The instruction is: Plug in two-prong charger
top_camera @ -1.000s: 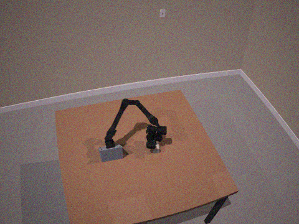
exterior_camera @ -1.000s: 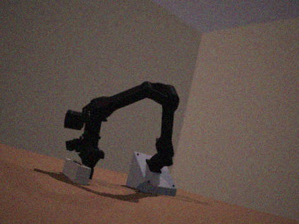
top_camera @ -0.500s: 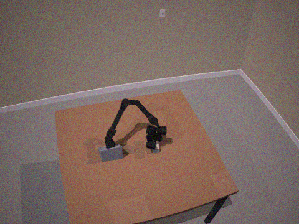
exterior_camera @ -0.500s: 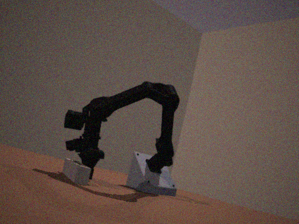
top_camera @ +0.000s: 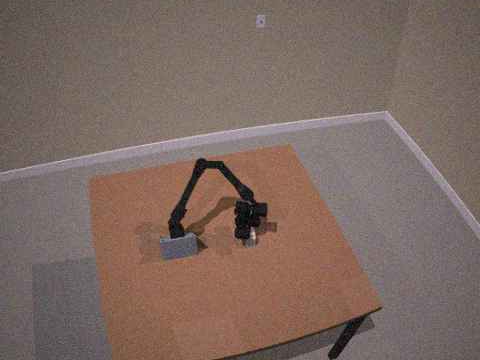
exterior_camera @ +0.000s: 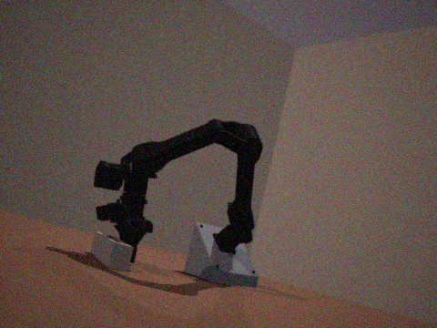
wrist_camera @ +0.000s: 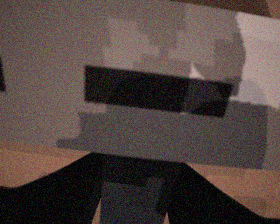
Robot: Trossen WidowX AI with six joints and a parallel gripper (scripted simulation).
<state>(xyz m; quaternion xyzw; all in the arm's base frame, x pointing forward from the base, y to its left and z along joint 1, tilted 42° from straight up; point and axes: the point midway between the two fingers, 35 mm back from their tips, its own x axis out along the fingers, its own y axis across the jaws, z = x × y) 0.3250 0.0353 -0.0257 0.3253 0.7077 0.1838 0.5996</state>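
the power strip [top_camera: 250,242] [exterior_camera: 109,251] [wrist_camera: 45,100] is a pale grey, box-shaped block with flat faces, a dark, long rectangular slot showing in the wrist view; it sits on the orange-brown, smooth counter [top_camera: 225,286] [exterior_camera: 91,297]. the matte black jaws [exterior_camera: 133,251] are closed on the charger [wrist_camera: 131,200], a dark, straight-sided block right beside the strip; its prongs can't be made out. the black arm [top_camera: 187,191] [exterior_camera: 188,144] rises from a blue-grey wedge-like base [top_camera: 178,248] [exterior_camera: 197,256], arches over, and points its wrist steeply down.
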